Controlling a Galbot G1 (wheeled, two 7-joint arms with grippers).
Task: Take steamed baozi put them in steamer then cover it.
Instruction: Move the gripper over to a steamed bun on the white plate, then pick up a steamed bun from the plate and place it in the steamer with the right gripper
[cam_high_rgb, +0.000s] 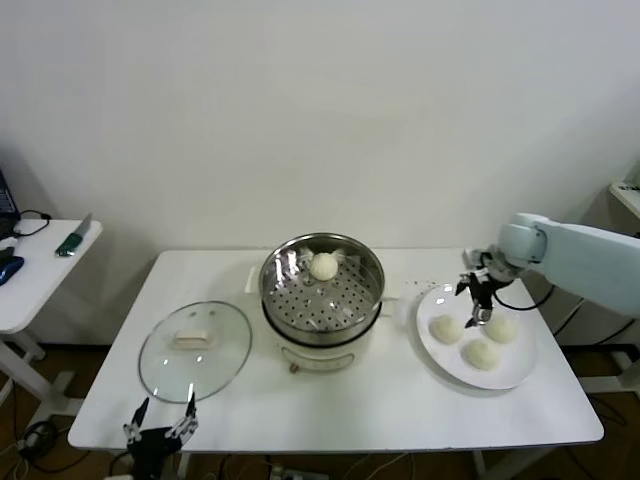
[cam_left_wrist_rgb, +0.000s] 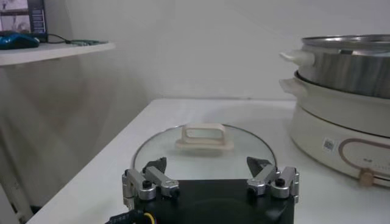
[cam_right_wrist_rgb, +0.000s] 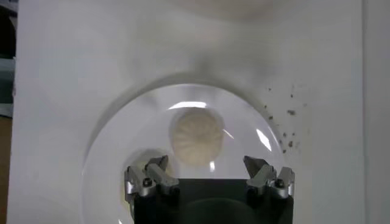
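Already one baozi (cam_high_rgb: 323, 266) lies inside the steamer (cam_high_rgb: 322, 290) at mid-table toward the back edge. Three more baozi (cam_high_rgb: 447, 328) rest on the white plate (cam_high_rgb: 520, 369) near the right edge, where the right gripper (cam_high_rgb: 478, 305) hangs above them, fingers spread and empty. Close to the front-left corner, the cover (cam_high_rgb: 195, 350) lies flat, the left gripper (cam_high_rgb: 160, 428) parked open at the front edge.

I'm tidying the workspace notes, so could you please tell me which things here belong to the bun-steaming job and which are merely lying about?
Belongs to the job:
- baozi in steamer
- three baozi on plate
- steamer
- glass cover
- white plate
- right gripper, open

Lying about:
- knife on side table
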